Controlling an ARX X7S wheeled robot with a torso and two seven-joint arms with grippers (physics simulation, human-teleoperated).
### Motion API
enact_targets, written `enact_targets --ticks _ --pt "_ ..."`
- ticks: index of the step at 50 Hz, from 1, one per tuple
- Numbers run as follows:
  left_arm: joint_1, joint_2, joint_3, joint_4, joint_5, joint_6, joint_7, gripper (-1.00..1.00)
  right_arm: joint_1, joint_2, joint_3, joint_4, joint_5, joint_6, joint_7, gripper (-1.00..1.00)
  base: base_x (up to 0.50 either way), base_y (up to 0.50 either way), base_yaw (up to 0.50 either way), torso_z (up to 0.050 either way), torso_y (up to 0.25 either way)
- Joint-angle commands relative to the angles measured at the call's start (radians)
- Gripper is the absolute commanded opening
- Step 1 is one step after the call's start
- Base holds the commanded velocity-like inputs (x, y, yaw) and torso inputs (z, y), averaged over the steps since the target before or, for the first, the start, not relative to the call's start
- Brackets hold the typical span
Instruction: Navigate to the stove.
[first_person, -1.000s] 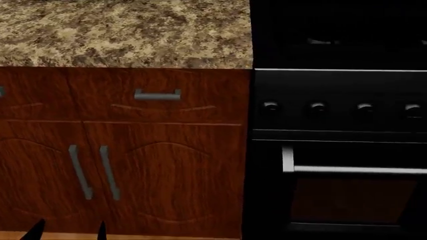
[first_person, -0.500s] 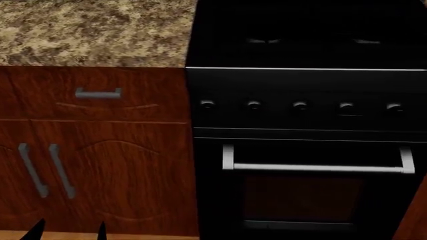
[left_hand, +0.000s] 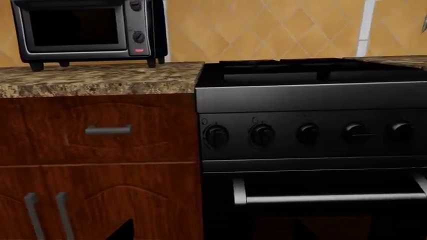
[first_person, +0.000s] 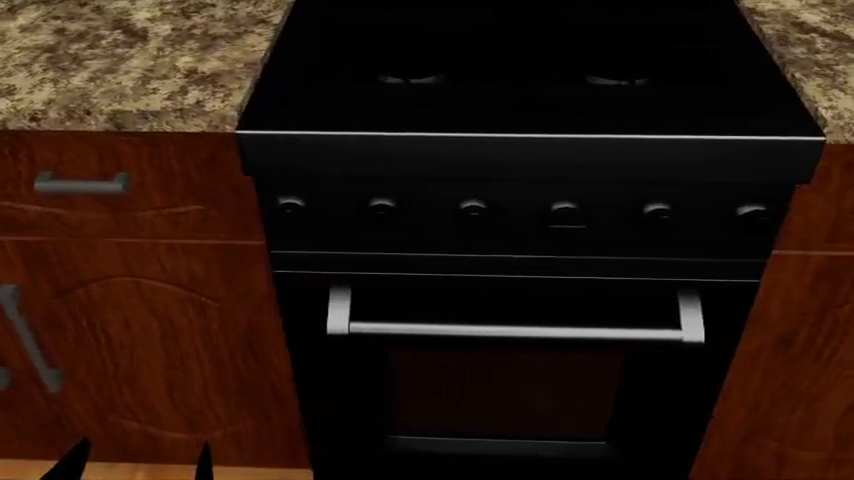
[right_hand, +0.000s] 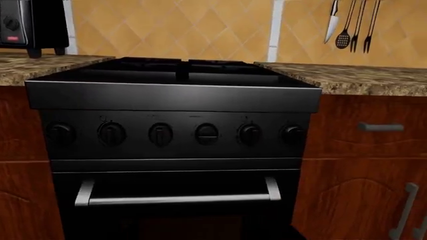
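Observation:
The stove (first_person: 534, 170) is a black range that fills the middle of the head view, straight ahead and close. It has a flat black cooktop, a row of round knobs (first_person: 474, 208), a silver bar handle (first_person: 514, 330) and a dark oven window below. The left wrist view has the stove (left_hand: 307, 100) on one side, and the right wrist view has the stove (right_hand: 173, 95) centred. My left gripper (first_person: 138, 464) shows only as two black fingertips (left_hand: 123, 231) set well apart and holding nothing, low in front of the cabinet beside the stove. My right gripper is lost against the dark oven door.
Speckled granite counters (first_person: 120, 60) flank the stove on both sides, over red-brown wooden cabinets (first_person: 147, 330) with grey handles. A black-and-silver toaster oven (left_hand: 87, 30) stands on the counter beside the stove. A knife and utensils (right_hand: 347, 25) hang on the tiled wall.
The head view has slid sideways along the counter. The stove has moved from the right edge to the centre of it, and the cabinet doors have slipped off to the left.

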Motion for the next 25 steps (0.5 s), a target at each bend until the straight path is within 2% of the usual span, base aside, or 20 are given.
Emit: enact_targets --ticks 1,25 --pt "0.000 -0.003 0.003 0.003 -0.002 -0.001 -0.002 1.00 0.000 0.002 -0.003 -0.002 -0.001 0.002 0.006 1.00 -0.50 0.01 0.00 0.000 0.000" --pt "-0.004 -0.006 0.009 -0.006 -0.008 0.002 -0.003 1.00 0.003 0.005 -0.010 -0.001 -0.001 -0.003 0.012 1.00 -0.49 0.01 0.00 0.000 0.000"
